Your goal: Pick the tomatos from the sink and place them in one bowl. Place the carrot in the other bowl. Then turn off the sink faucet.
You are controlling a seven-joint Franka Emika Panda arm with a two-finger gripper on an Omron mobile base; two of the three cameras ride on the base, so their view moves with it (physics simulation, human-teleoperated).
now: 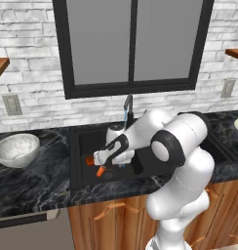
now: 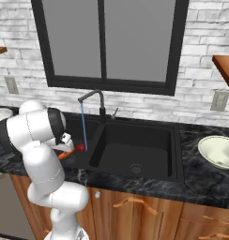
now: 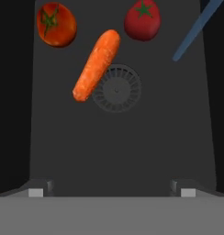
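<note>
We hang our gripper (image 3: 112, 190) over the left basin of the sink (image 2: 135, 140), fingers wide apart and holding nothing. On the basin floor the carrot (image 3: 96, 65) lies across the drain's edge, between the two tomatoes (image 3: 56, 24), touching neither. The faucet (image 2: 93, 96) runs a thin blue stream. The grey bowl (image 1: 16, 149) sits left on the counter, the cream bowl (image 2: 219, 151) right.
</note>
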